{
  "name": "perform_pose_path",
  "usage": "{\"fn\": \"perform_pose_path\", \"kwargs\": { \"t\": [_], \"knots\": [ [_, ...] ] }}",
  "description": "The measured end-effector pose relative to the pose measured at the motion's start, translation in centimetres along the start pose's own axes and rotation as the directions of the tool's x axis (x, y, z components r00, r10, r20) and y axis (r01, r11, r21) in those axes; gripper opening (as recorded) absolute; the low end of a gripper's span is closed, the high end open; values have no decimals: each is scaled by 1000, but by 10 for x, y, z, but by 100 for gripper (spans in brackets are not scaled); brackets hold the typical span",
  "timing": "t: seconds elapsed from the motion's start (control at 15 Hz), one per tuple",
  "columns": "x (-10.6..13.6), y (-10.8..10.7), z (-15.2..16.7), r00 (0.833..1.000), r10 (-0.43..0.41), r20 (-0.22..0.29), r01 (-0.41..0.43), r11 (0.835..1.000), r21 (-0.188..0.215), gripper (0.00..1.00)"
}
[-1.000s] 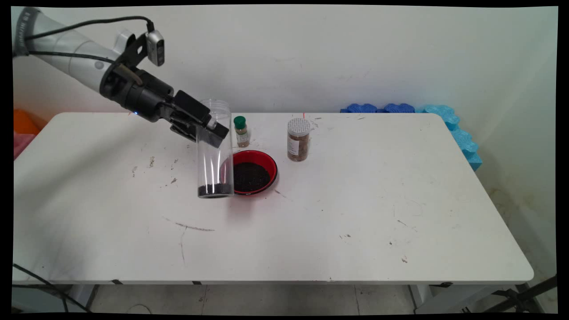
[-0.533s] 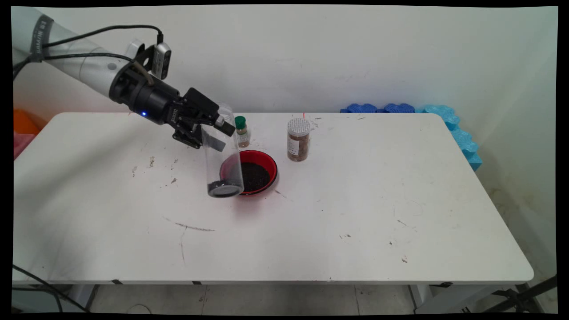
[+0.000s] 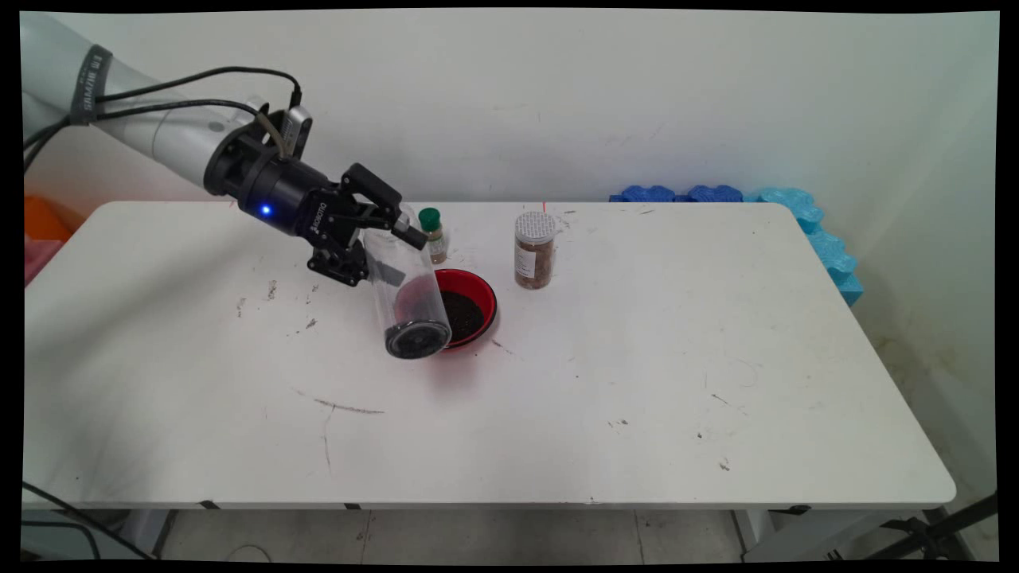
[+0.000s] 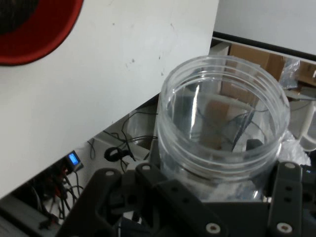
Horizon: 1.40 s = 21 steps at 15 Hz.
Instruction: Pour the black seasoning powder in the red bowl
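Note:
My gripper (image 3: 385, 241) is shut on a tall clear plastic jar (image 3: 404, 296), gripping it near its open top. The jar hangs tilted over the table, its base turned toward the camera, with a little dark granular stuff lying at the bottom. That base sits in front of the left rim of a red bowl (image 3: 480, 296), which holds more dark grains. In the hand view the jar's open mouth (image 4: 223, 123) fills the middle between the gripper (image 4: 217, 200) links, and the red bowl (image 4: 34, 34) shows at the top left corner.
A small green-capped bottle (image 3: 432, 235) stands just behind the bowl, close to the gripper. Right of it is a grey-lidded spice jar (image 3: 534, 249). Blue foam pieces (image 3: 748, 196) lie at the table's far right corner, and something orange (image 3: 44, 220) sits off its left end.
The jar went from upright to tilted, its base swinging right and toward the camera. The gripper rolled with it and shifted slightly right.

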State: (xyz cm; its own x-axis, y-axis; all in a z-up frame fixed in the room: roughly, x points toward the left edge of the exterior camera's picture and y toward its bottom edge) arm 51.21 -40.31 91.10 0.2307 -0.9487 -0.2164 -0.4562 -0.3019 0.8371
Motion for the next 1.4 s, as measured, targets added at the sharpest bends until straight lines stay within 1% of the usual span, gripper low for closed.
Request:
{"fn": "perform_pose_path", "kwargs": {
  "t": [0.27,0.53,0.73,1.0,1.2,1.4],
  "knots": [
    [1,-3,5,996,-85,12,85,996,-2,0],
    [4,-4,9,992,-128,17,128,992,-10,0],
    [8,-6,15,983,-181,25,182,983,-22,0],
    [12,-9,23,961,-271,55,273,962,-24,0],
    [16,-13,29,939,-335,76,338,941,-29,0],
    [23,-16,33,913,-398,88,402,915,-39,0]
  ]
}}
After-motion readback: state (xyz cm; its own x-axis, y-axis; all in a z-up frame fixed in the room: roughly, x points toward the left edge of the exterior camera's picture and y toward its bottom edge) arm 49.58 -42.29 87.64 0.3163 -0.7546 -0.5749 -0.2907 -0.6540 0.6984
